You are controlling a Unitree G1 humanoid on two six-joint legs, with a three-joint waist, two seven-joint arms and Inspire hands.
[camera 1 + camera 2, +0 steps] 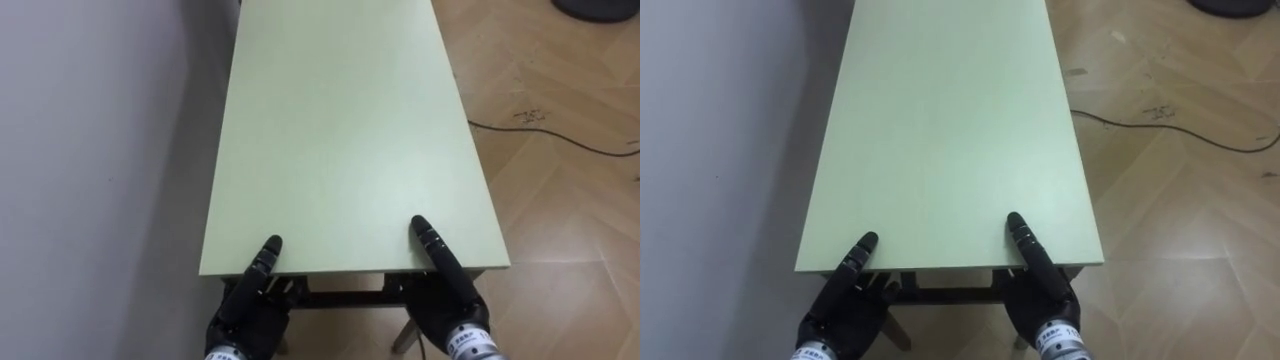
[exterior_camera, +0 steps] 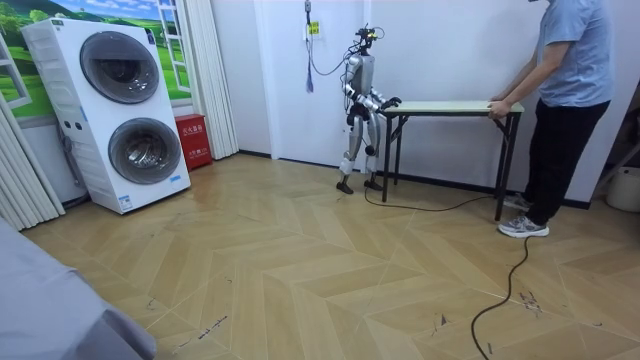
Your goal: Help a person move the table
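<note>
Against white wall (image 1: 90, 150) at frame left stands pale green table (image 1: 350, 130)
Its near edge is pinched by left hand (image 1: 245, 315) and right hand (image 1: 450, 305), thumbs above, fingers beneath, to lift; person (image 2: 570, 90) holds the far end

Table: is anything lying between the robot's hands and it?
Nothing visible does. The left hand and the right hand both touch the table at its near end; a person holds the far end.

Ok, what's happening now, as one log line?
table: held at both ends | left hand: thumb on top, pinching near edge | right hand: same | person: holding far end
</note>
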